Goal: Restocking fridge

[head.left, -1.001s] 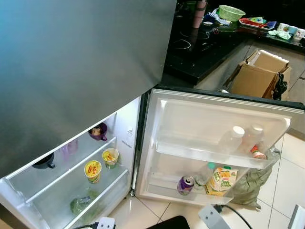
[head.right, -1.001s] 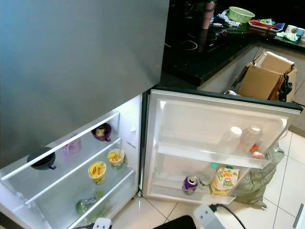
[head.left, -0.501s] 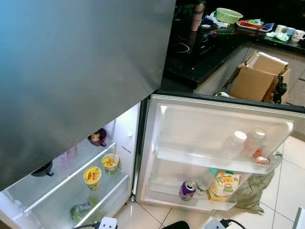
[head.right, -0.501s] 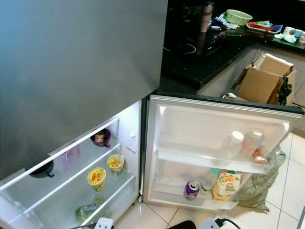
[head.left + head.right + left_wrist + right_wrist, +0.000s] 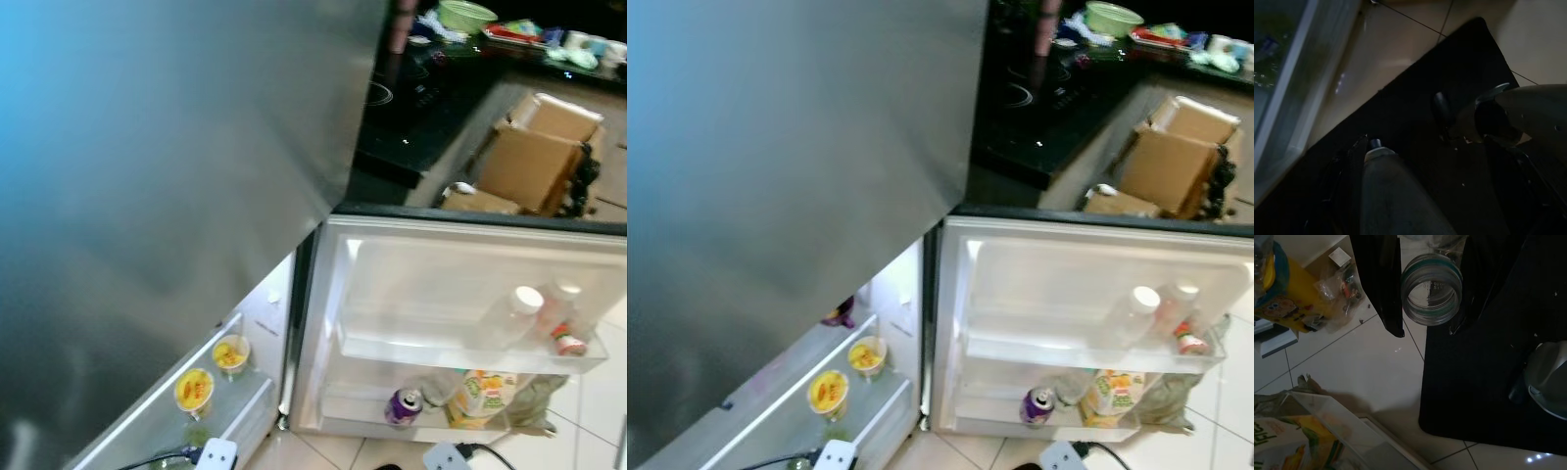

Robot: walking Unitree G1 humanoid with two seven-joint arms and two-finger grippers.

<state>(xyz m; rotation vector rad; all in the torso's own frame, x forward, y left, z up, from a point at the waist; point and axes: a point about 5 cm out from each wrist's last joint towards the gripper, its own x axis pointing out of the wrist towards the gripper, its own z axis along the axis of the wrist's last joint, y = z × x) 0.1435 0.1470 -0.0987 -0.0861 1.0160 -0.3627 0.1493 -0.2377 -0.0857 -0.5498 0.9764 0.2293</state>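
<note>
Between the two black fingers of the right pincer (image 5: pixel 1422 293), at the top of the right wrist view, sits a clear bottle (image 5: pixel 1431 290), held tight. It looks smooth and slippery, maybe light. Holding it around the middle seems best. The left pincer is open and empty.

cardboard box (image 5: pixel 534 157) beside black cooktop (image 5: pixel 416 98).
</note>
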